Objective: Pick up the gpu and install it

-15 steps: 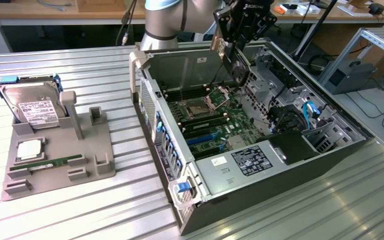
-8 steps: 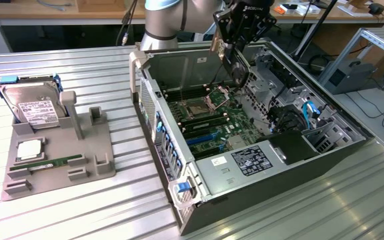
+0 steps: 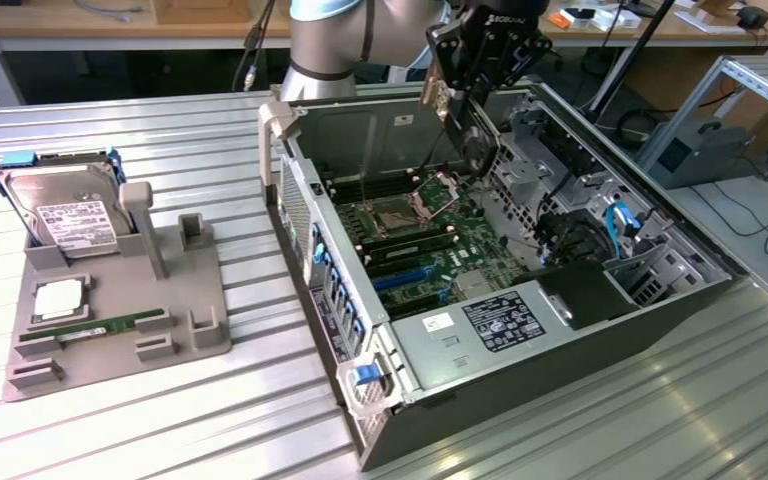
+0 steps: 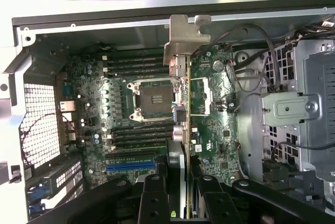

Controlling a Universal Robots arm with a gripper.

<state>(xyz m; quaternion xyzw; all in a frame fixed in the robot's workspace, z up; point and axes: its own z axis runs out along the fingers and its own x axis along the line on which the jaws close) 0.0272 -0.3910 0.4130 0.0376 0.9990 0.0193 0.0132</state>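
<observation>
Gpu (image 3: 476,146) lifted, not yet seated.
Gripper (image 3: 468,98) clamps it edge-down, hanging above the motherboard (image 3: 427,242) in the open computer case (image 3: 280,140).

Bright, even light from above gives the ribbed counter (image 3: 117,420) a soft sheen and only faint shadows. Beneath the tool (image 3: 471,105) the inside of the open case (image 3: 357,130) is dimmer. Ahead of the tool, the wrist view shows the case's rim glaring washed-out white.

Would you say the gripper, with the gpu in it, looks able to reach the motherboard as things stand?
Probably yes: the case lies open, the gripper holds the gpu edge-down above the motherboard, and nothing seems to lie between.
</observation>
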